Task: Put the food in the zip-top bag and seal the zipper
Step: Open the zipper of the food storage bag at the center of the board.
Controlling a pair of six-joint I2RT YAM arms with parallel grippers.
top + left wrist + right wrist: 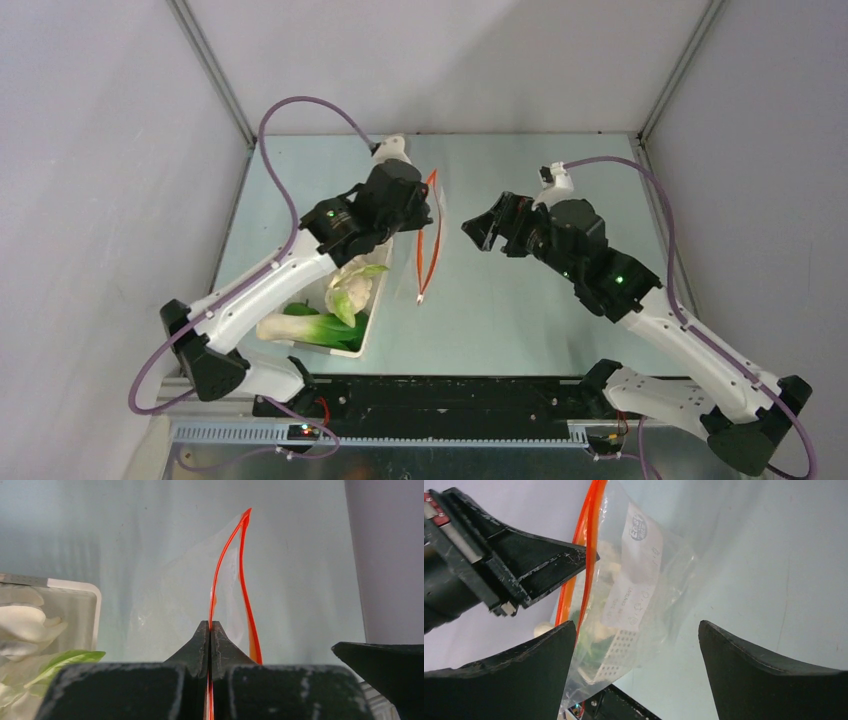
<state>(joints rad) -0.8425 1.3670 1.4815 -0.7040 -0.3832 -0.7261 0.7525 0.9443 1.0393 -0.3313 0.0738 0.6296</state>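
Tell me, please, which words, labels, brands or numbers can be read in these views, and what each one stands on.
On the zip-top bag, right wrist view: a white printed panel with a round logo and lines of small print, all too blurred to read.
Nothing else in the three views carries text that can be read.

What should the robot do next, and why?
Probably the open right gripper should pinch the free lip of the bag and pull it wide: the left gripper pinches only one side of the strip, and the food is still in the basket.
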